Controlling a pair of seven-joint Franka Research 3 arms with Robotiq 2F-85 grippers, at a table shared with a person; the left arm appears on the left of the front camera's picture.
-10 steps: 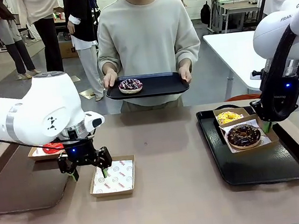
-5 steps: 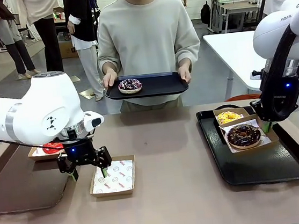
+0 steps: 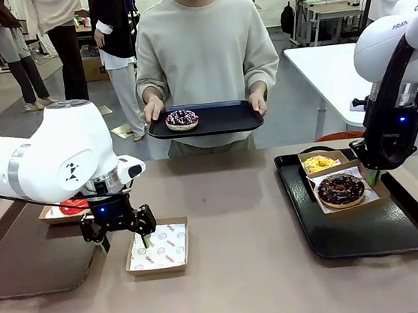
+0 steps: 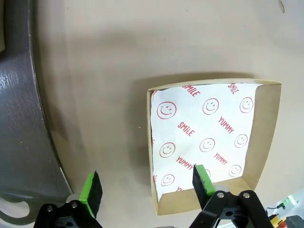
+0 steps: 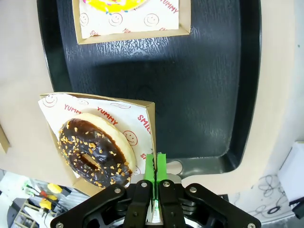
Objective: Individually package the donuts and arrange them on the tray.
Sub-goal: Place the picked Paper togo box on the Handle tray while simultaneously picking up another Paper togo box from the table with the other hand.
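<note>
Left gripper (image 3: 122,243): jaws wide, holding nothing, astride the empty box (image 3: 163,246) wall (lower left).
Sprinkled donut (image 3: 182,119): upper centre, on the person's tray (image 3: 227,118) — left arm nearer.
Right gripper (image 5: 154,172): pads closed on the chocolate-donut box (image 5: 151,121).

Left wrist feed first: I'm reading red print all over the white paper liner (image 4: 204,137) in the cardboard box (image 4: 268,137), "SMILE" and "YUMMY" repeated among smiley faces. Over to the right wrist feed, same print: "YUMMY" and "SMILE" on the liner (image 5: 129,137) under the chocolate donut (image 5: 92,149), and "YUMMY" at the edge of the liner (image 5: 156,21) under the yellow-glazed donut (image 5: 114,4). Front camera: grey letters "FRAN" on the right arm's white housing (image 3: 400,40), cut off by the black cable sleeve.
</note>
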